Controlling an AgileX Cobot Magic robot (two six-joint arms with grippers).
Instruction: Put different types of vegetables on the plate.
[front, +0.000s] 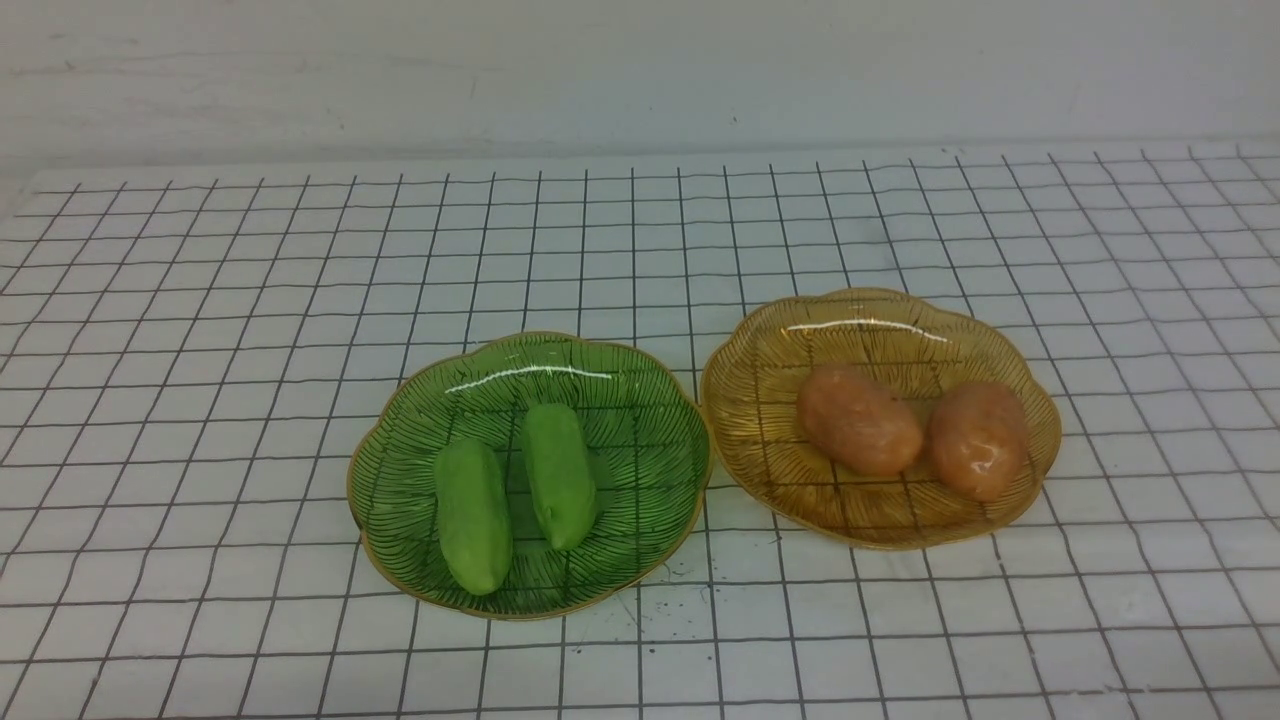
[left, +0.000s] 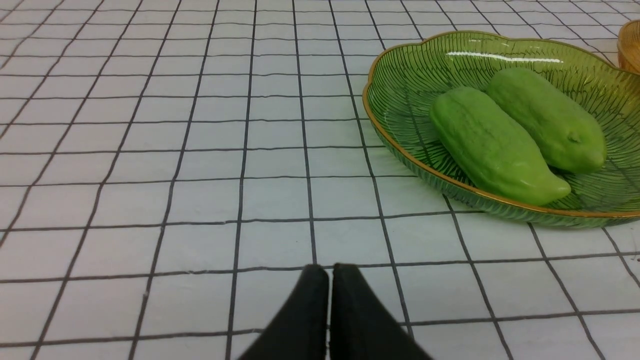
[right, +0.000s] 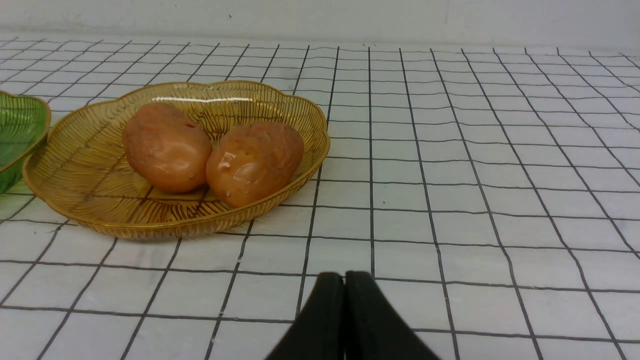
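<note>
Lying well apart from the closed left gripper (left: 330, 272), cucumbers (left: 492, 145) share a plate (left: 400, 85).

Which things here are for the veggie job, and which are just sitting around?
For the job: two green cucumbers, two potatoes, green plate, amber plate, left gripper, right gripper.

Just there: checked tablecloth, wall.

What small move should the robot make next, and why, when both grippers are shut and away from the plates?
Probably none is needed: the two cucumbers already lie on the green plate and the two potatoes on the amber plate, sorted by type. The left gripper and right gripper are shut, empty and clear of both plates, so I would simply keep them parked.
</note>
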